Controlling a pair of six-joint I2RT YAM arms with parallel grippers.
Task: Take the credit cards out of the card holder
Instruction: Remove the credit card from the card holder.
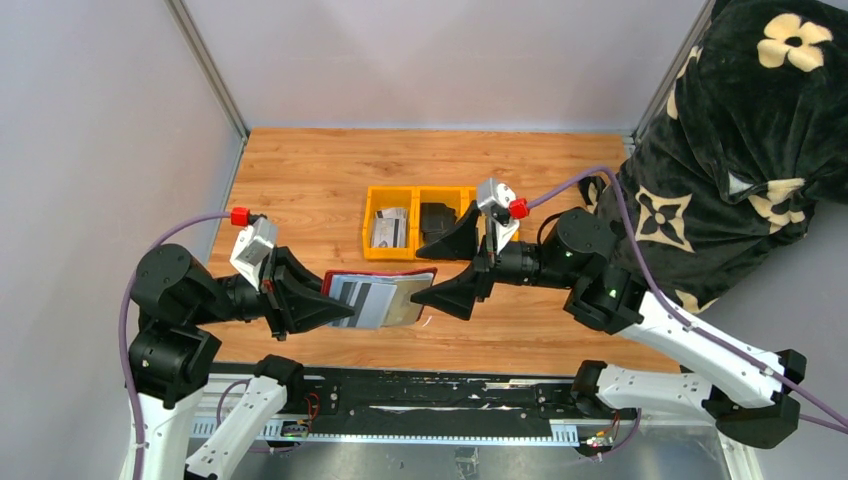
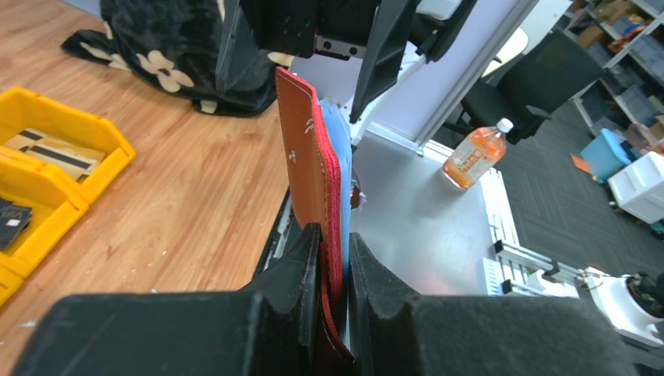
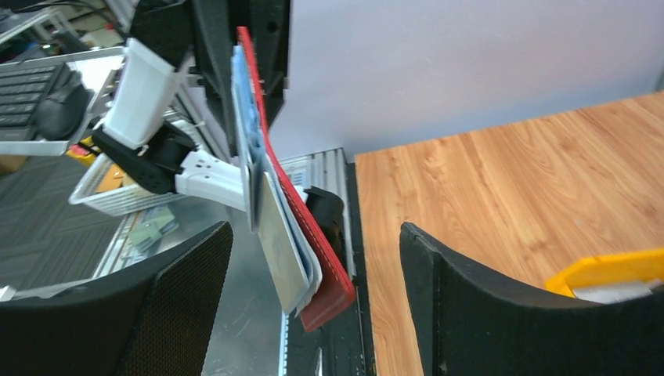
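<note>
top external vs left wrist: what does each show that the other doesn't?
Top external only: the striped faces of the credit cards in the open card holder. Left wrist only: the holder edge-on, its snap stud, an orange bottle off the table. Both: left fingers clamped on the holder, right fingers open at its far end, the yellow bin, the black flowered cloth.

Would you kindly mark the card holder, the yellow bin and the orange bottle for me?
card holder (image 2: 305, 157): left wrist view, its red outer face.
yellow bin (image 1: 368, 222): top external view, its left wall.
orange bottle (image 2: 468, 160): left wrist view, its body.
</note>
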